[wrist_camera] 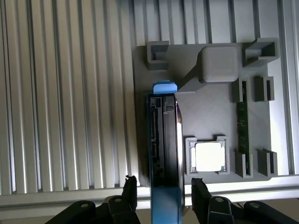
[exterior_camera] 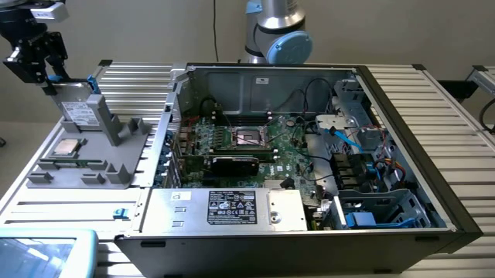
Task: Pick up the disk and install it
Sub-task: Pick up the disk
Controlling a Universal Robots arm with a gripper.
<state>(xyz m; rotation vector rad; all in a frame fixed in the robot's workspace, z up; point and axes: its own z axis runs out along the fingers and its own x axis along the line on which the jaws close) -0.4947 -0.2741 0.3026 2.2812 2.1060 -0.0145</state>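
Above the grey moulded plastic fixture (wrist_camera: pixel 205 116) on the ribbed metal table (wrist_camera: pixel 70 93), the flat grey-metal disk in its blue bracket (wrist_camera: pixel 164 140) stands on edge. The jaws straddle it, open, gripping nothing. Uneven closing could tip the disk or skew the grip.

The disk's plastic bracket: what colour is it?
The bracket on the disk is bright blue, best seen in the wrist view.
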